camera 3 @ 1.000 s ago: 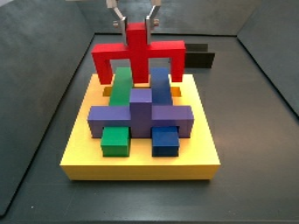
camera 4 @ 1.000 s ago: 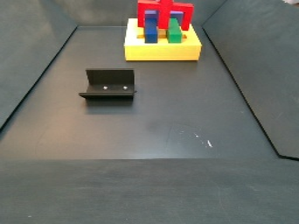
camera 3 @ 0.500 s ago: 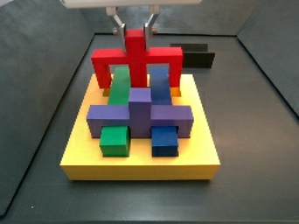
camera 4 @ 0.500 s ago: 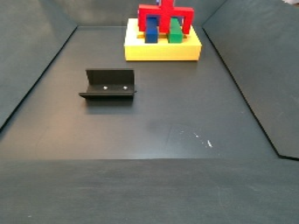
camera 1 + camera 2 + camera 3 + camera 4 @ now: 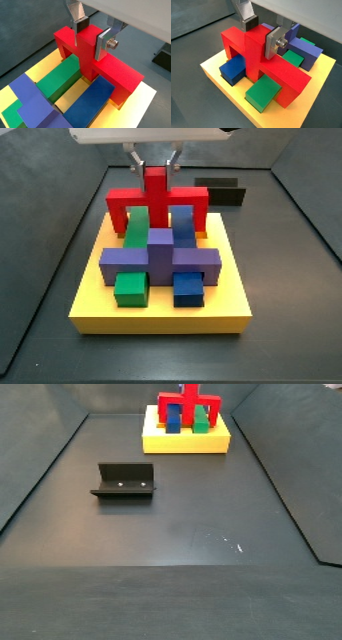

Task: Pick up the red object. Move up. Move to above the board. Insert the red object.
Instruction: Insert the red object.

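The red object (image 5: 158,198) is a wide arch with a tall central post. My gripper (image 5: 156,161) is shut on that post from above. The arch stands upright over the far end of the yellow board (image 5: 160,313). Its legs straddle the long green block (image 5: 57,80) and the long blue block (image 5: 93,97). In both wrist views the silver fingers (image 5: 103,42) (image 5: 272,44) clamp the post of the red object (image 5: 117,72) (image 5: 271,75). Its legs reach down to the board (image 5: 231,92). I cannot tell how deep they sit. It also shows in a side view (image 5: 187,406).
A purple cross-shaped block (image 5: 160,258) lies on the middle of the board, with the near ends of the long green (image 5: 131,288) and blue (image 5: 190,288) blocks in front. A black block (image 5: 221,190) lies behind the board. The fixture (image 5: 124,481) stands on the dark floor, walled at the sides.
My gripper has moved down with the red object. The arch now sits lower, down at the far end of the board.
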